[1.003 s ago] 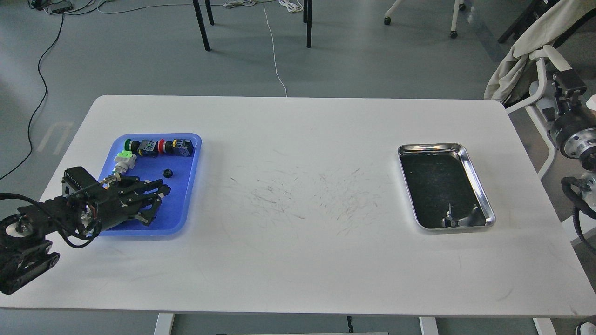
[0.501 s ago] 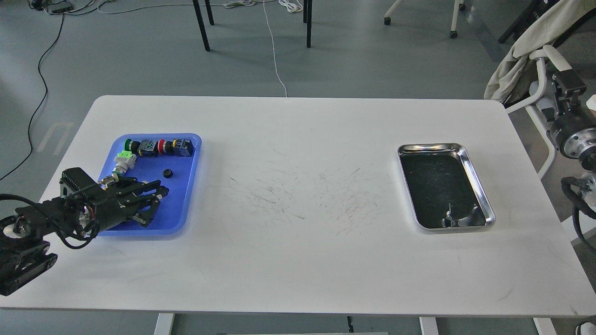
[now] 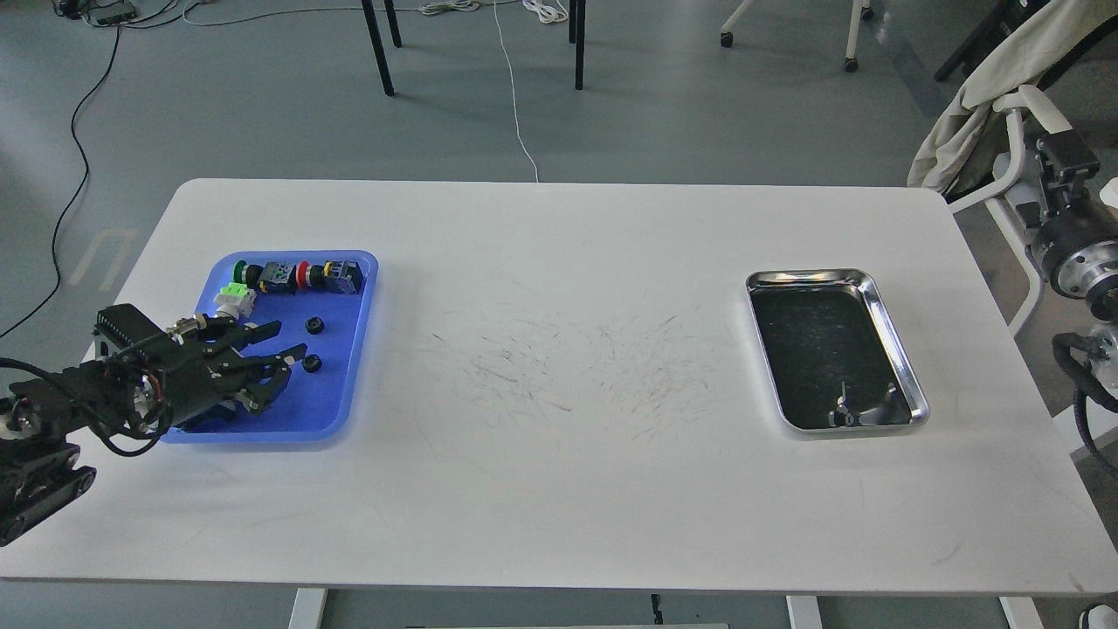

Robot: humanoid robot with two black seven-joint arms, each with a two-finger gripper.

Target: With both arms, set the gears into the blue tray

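The blue tray (image 3: 339, 391) lies at the table's left side. Two small black gears rest inside it, one (image 3: 314, 326) near the middle and another (image 3: 312, 362) just below it. My left gripper (image 3: 291, 339) hovers over the tray's left half, open, with nothing between its fingers. Its lower fingertip ends just left of the nearer gear. Thick parts of my right arm (image 3: 1073, 258) show at the right edge, and its gripper is in view too.
Several colourful-capped push-button switches (image 3: 297, 275) line the blue tray's far end. A shiny steel tray (image 3: 812, 276) with a dark inside sits at the table's right. Faint scratch marks cover the white table (image 3: 559, 367) in the middle.
My left gripper has drawn back to the left and its fingers have spread. A second gear now lies in the blue tray by its fingertip.
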